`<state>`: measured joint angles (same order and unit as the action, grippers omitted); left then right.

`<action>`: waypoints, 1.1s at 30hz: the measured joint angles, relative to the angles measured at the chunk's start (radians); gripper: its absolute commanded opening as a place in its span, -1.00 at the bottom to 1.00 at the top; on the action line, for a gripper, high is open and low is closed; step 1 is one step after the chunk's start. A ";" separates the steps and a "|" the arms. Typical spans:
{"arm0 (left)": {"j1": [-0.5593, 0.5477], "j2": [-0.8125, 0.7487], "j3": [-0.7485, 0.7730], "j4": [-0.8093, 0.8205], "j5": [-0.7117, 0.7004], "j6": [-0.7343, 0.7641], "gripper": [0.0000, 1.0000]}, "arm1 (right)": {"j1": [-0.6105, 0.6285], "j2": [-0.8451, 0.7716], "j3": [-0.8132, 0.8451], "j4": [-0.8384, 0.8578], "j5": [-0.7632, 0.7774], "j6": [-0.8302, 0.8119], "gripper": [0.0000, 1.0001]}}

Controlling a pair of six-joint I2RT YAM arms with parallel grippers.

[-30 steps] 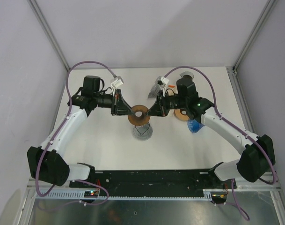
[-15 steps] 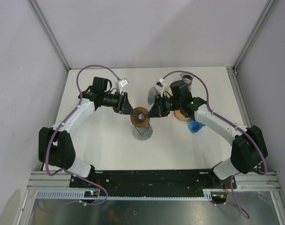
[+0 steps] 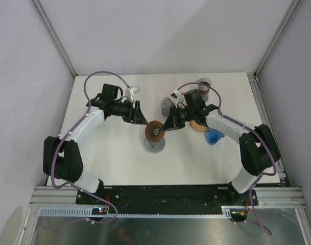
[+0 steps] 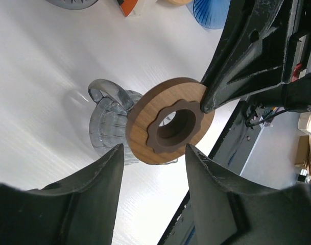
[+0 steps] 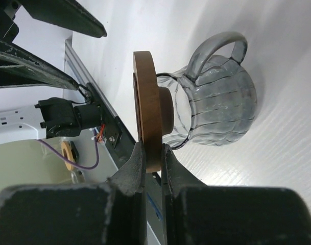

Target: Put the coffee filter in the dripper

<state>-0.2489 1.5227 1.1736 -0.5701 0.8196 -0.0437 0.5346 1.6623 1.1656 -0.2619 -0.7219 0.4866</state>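
Pale walls close round a white table [image 3: 109,153], and near its middle stands the glass jug [image 3: 155,145], ribbed, its handle showing in both wrist views. A wooden ring [image 3: 154,131] hangs tilted just above the jug, close to its upper glass; whether it touches the glass I cannot tell. The right jaws are clamped on the ring's rim, one finger on each flat face, plain in the right wrist view. A second ago the left jaws sat at the ring's other side. Now they have opened there, up and to the left of the jug, and stand spread apart with nothing between them, the ring framed in their gap in the left wrist view. So the ring has passed to the right arm alone and has sunk slightly nearer the jug. I judge this to be work on the jug's collar, not yet the filter step. The coffee filter itself I cannot pick out. Beyond and to the right of the jug lie a grey ribbed piece [image 3: 168,105], a second tan ring [image 3: 198,125], a blue dripper [image 3: 213,136] and, farthest back, a cup [image 3: 204,82], any of which may hide it. The left arm, now free, seems the likelier one to fetch it.
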 measured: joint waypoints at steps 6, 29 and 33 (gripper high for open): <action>0.000 0.000 0.000 0.000 -0.018 -0.001 0.21 | 0.000 0.014 0.000 0.016 -0.063 0.021 -1.00; 0.000 0.000 0.000 0.000 -0.040 0.000 0.31 | -0.001 0.077 0.000 0.055 -0.130 0.058 -1.00; 0.000 0.000 0.000 0.000 -0.040 0.000 0.32 | -0.009 0.105 0.000 0.046 -0.151 0.053 -0.99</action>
<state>-0.2489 1.5227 1.1736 -0.5701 0.7799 -0.0441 0.5255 1.7676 1.1656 -0.2157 -0.8734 0.5400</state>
